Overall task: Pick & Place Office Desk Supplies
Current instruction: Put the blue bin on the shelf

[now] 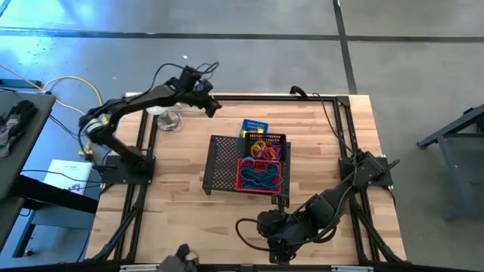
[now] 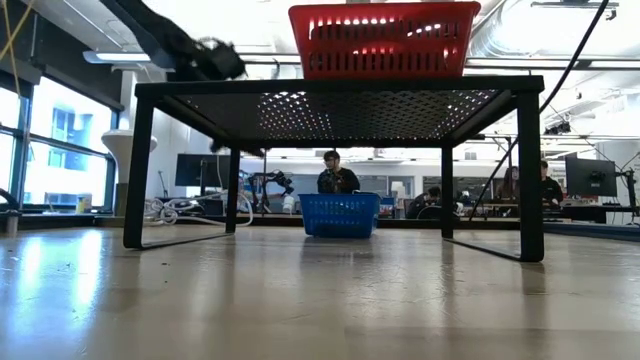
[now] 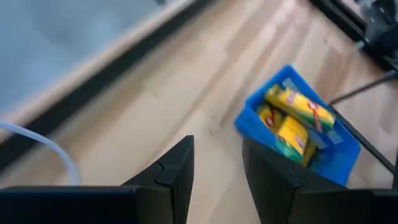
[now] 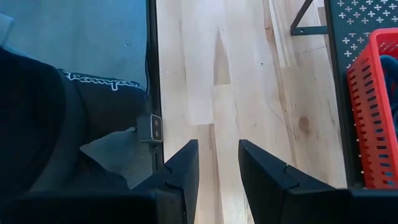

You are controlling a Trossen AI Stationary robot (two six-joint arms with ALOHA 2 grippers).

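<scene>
A blue basket (image 1: 255,126) (image 3: 298,124) with yellow packets (image 3: 297,118) stands on the wood by the far side of the black mesh stand (image 1: 227,162). On the stand sit a red basket (image 1: 261,175) of blue rubber bands and a small black basket (image 1: 265,147) of purple and orange rings. My left gripper (image 1: 215,106) (image 3: 217,146) hangs open and empty above the table's far part, left of the blue basket. My right gripper (image 1: 271,230) (image 4: 217,155) is open and empty over bare wood near the near edge.
A white round-topped clear object (image 1: 168,117) with a cable stands near the far left corner, close under my left arm. The stand's legs (image 2: 135,170) rest on the table. Black frame rails (image 1: 144,151) run along both sides. A person (image 2: 338,175) sits in the room behind.
</scene>
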